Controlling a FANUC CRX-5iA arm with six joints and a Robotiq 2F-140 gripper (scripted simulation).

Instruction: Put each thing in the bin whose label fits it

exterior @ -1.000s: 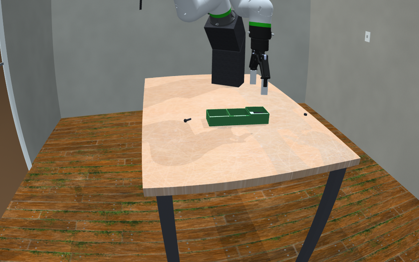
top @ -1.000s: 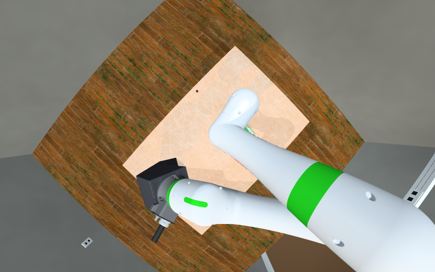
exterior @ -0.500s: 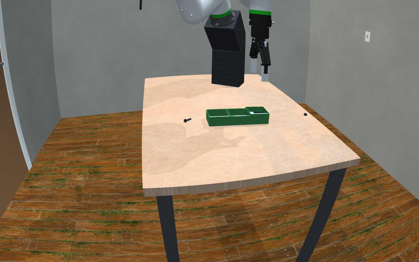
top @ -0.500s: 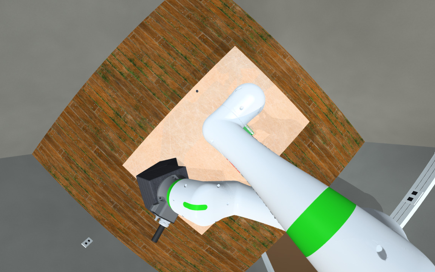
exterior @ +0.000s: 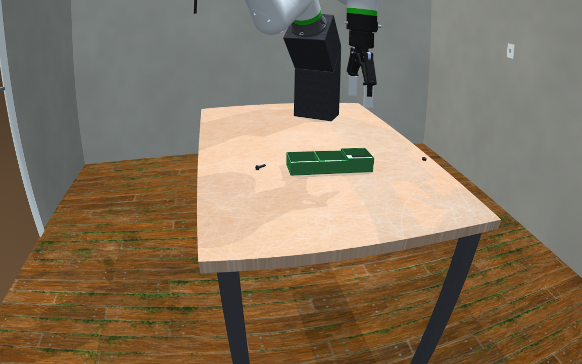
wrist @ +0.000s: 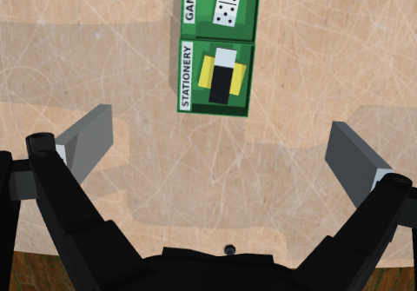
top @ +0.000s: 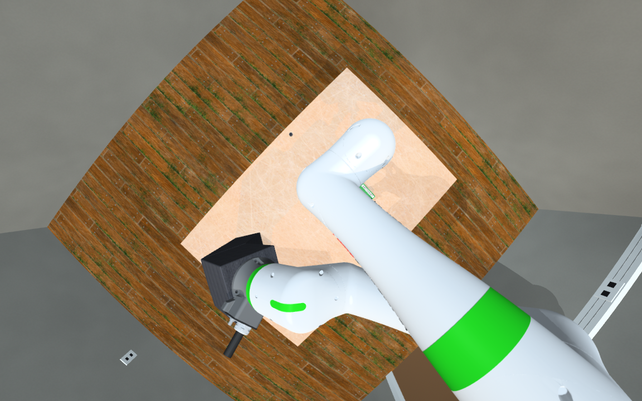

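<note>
Three green bins (exterior: 329,161) stand in a row on the table. In the wrist view the nearest one, labelled STATIONERY (wrist: 215,78), holds a yellow, black and white item (wrist: 221,76). The GAMES bin holds a white domino (wrist: 228,3). My gripper (exterior: 359,95) hangs high above the table behind the right end of the row, open wide and empty; it also shows in the wrist view (wrist: 221,152). A black bolt (exterior: 260,167) lies on the table left of the bins. A small black piece (exterior: 424,158) lies near the right edge.
The arm's black pedestal (exterior: 317,72) stands at the table's back edge. In the overhead view the arm (top: 388,239) hides most of the bins; the small black piece (top: 291,133) and a bit of green bin show. The bins have open table on all sides.
</note>
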